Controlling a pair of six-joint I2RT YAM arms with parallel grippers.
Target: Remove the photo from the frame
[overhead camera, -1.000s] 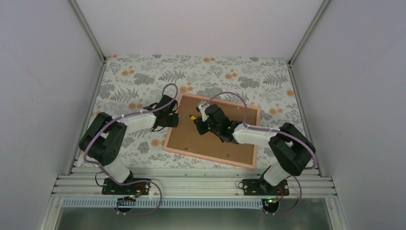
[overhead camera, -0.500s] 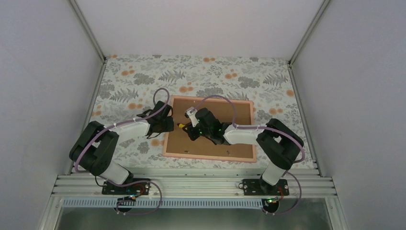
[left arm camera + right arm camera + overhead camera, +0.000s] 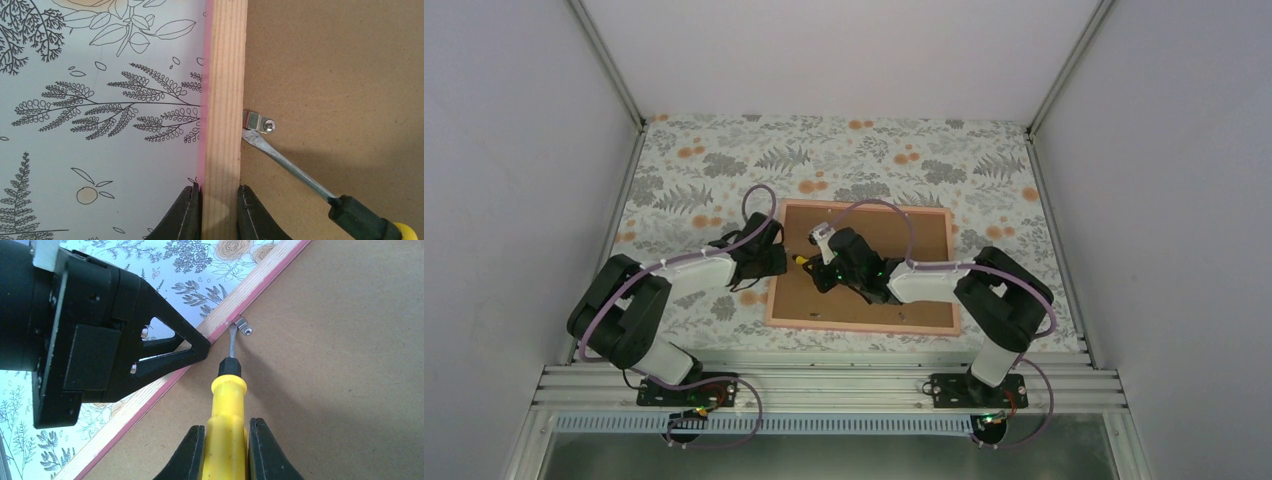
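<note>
While the left tool [image 3: 218,201] clamps the frame [image 3: 223,100] by its rail, the right tool [image 3: 227,440], clenched on a yellow screwdriver [image 3: 229,390], should lever the metal clip [image 3: 257,122] gently aside, keeping the blade flat so it does not gouge the brown backing [image 3: 340,75]. Face down on the floral counter [image 3: 704,150], the frame shows pale bare wood edged pink. The photo lies hidden beneath.

1. The frame [image 3: 222,100] shows bare pale wood with visible grain, its outer edge painted pink
2. The backing panel [image 3: 340,65] is matt brown fibreboard
3. The clip [image 3: 257,122] is shiny metal
4. The screwdriver [image 3: 229,405] has a glossy yellow plastic handle
</note>
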